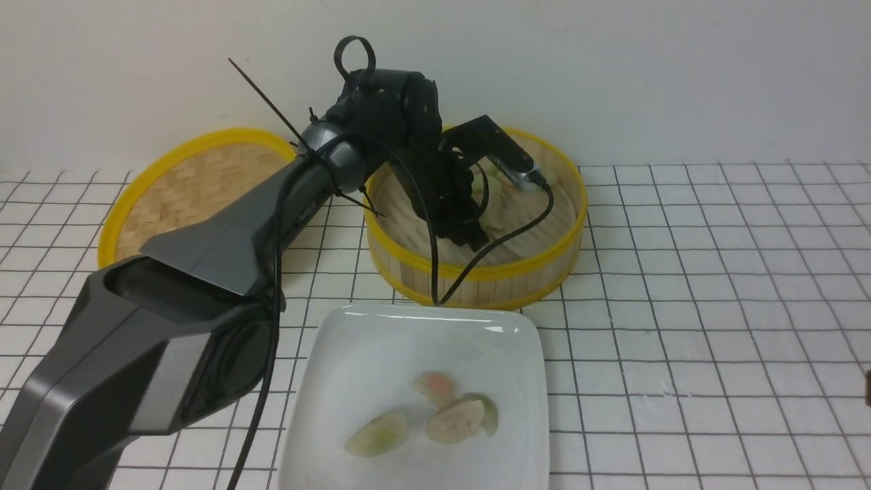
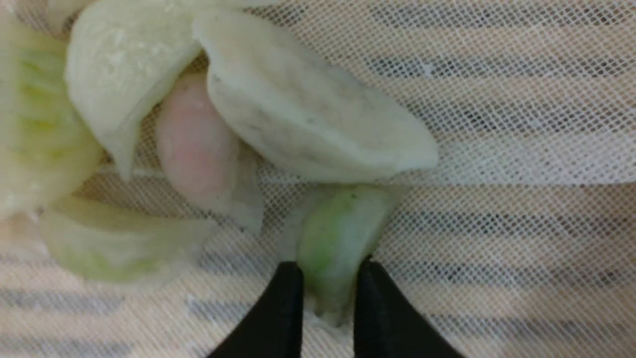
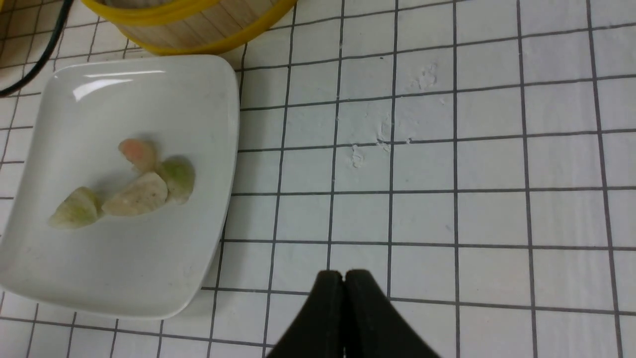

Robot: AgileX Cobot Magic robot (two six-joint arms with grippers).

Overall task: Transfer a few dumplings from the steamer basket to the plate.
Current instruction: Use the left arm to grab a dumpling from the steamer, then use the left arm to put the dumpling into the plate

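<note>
The steamer basket [image 1: 476, 289] stands just behind the plate [image 1: 347, 381], with several dumplings [image 2: 318, 119] in it, some apparently touching. Left of the basket, near it, is the woven lid [image 1: 194, 184]. Before the basket, on the plate, lie four more dumplings, three of them clustered, as best one can judge.

- The front view's lower edge cuts off the plate [image 1: 415, 354]!
- The left arm [image 1: 401, 122] covers part of the steamer basket [image 1: 578, 224] and dumplings inside!
- Blur softens the green dumpling [image 2: 343, 228] between the left gripper's fingertips [image 2: 329, 271]!
- The lid [image 1: 197, 184] hides partly behind that arm!
</note>
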